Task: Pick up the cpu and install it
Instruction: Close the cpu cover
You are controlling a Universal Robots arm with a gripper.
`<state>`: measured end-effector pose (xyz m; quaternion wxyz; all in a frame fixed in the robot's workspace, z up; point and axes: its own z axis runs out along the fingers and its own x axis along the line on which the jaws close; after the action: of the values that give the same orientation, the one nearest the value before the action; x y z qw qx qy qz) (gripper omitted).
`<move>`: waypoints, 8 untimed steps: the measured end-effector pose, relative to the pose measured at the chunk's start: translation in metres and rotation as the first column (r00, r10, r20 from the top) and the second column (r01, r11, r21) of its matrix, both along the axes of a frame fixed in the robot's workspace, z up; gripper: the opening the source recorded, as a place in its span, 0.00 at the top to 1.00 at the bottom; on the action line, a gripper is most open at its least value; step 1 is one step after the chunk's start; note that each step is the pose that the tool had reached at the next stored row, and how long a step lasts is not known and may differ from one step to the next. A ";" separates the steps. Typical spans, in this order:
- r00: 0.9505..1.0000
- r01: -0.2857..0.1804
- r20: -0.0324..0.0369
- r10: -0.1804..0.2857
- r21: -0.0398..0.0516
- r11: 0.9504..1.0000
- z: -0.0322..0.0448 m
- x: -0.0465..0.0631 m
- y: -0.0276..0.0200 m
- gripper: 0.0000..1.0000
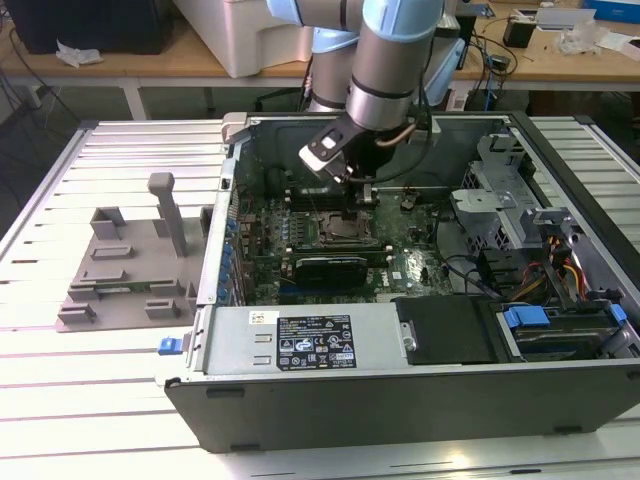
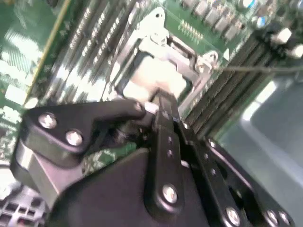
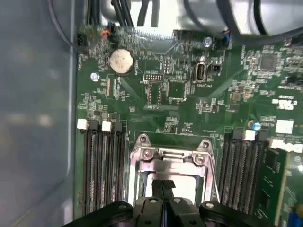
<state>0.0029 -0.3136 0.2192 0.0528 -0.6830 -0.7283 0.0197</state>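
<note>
While end effector (image 3: 163, 184) hangs closed | cpu (image 2: 152, 75) directly beneath, in socket (image 3: 204, 160)

Arm (image 1: 385, 60): silver-grey tube sections, pale blue joint caps, dark band above wrist. Dark cable (image 1: 426, 112) looped at 3 o'clock of wrist; white housing (image 1: 326, 152) with black face at 8 o'clock. Gripper (image 2: 160, 100): matte black linkage bars, rounded ends, bright silver screws (image 2: 169, 193) at pivots.
</note>
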 end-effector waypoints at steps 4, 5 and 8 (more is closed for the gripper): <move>1.000 0.000 0.000 0.000 0.000 1.000 0.0230 0.000 0.0000 0.89; 1.000 0.000 0.000 0.000 0.000 1.000 0.0275 0.000 0.0000 0.89; 1.000 0.000 0.000 0.000 0.000 1.000 0.0431 0.000 0.0000 0.89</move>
<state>0.0029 -0.3136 0.2622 0.0529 -0.6830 -0.7283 0.0196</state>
